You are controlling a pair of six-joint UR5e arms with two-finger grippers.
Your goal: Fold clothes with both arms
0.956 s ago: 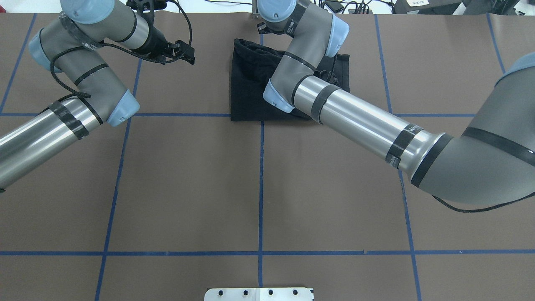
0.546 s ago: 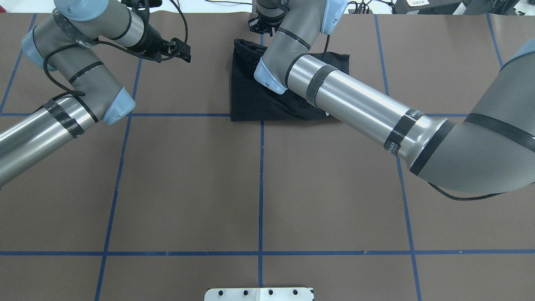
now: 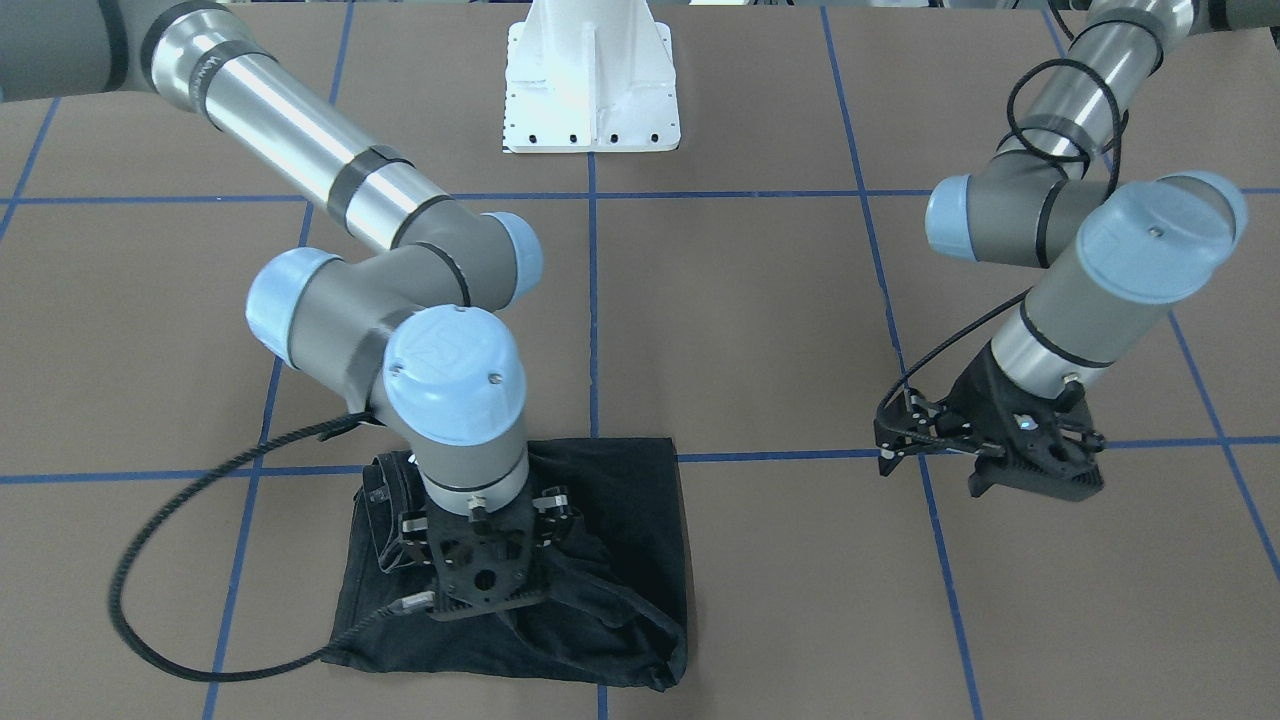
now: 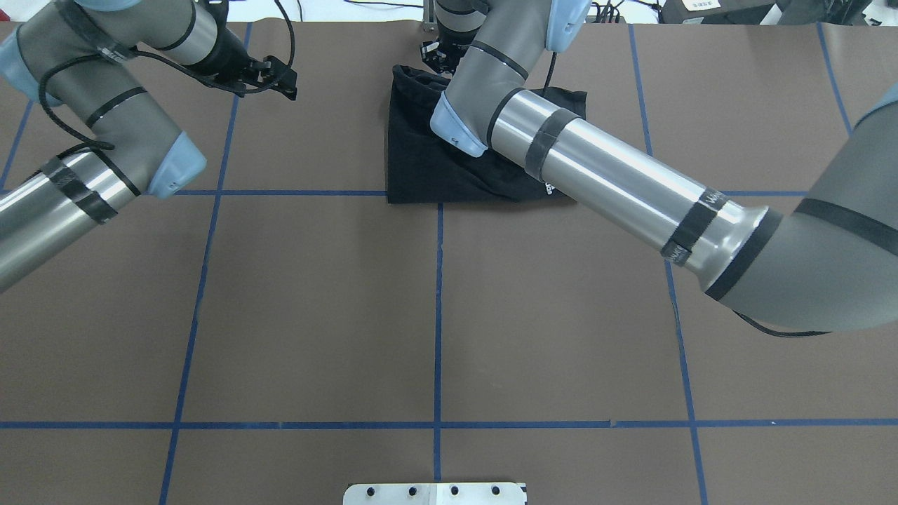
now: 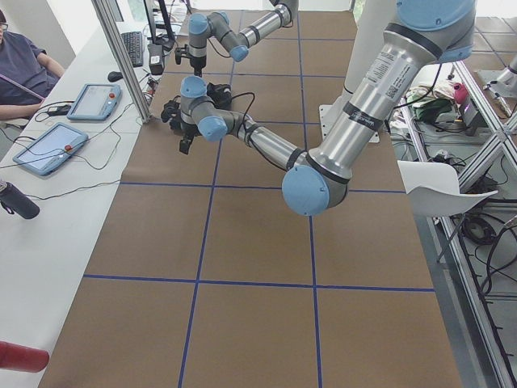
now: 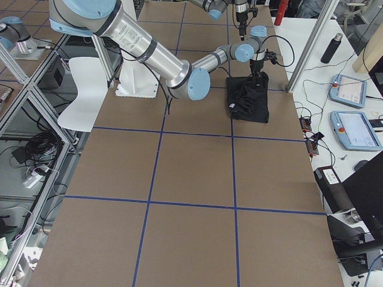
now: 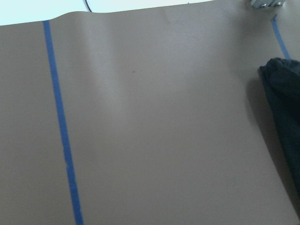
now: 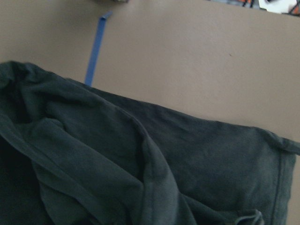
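**Folded shirt at the far edge, right gripper above it**

Brown paper marked with blue tape lines (image 4: 438, 308) covers your desk (image 4: 316, 315), and the white pedestal base (image 3: 592, 80) sits at the robot's end. You find the black T-shirt (image 4: 421, 161) folded into a rough rectangle at the far side of the desk from the robot, just beyond a cross line of tape and astride the centre line. Its upper layer is rumpled, with loose ridges of cloth visible in the right wrist view, and a small white logo (image 4: 549, 188) peeks out at its near edge beside the right arm.

Your right arm (image 4: 617, 182) reaches across the shirt, and the right gripper (image 3: 482, 585) points down over the shirt's far half. Its fingertips are hidden behind the mount and against black cloth, so you cannot tell whether it is spread, narrow or gripping fabric.

Your left arm (image 4: 105, 133) is off to the side, well apart from the shirt. The left gripper (image 3: 915, 440) hangs over bare paper near a tape line, holding nothing, its fingers spread wide. Its wrist camera shows only paper, tape and the shirt's edge at the right.

A seated person (image 5: 24, 69) and two tablets (image 5: 69, 121) are beside the desk.
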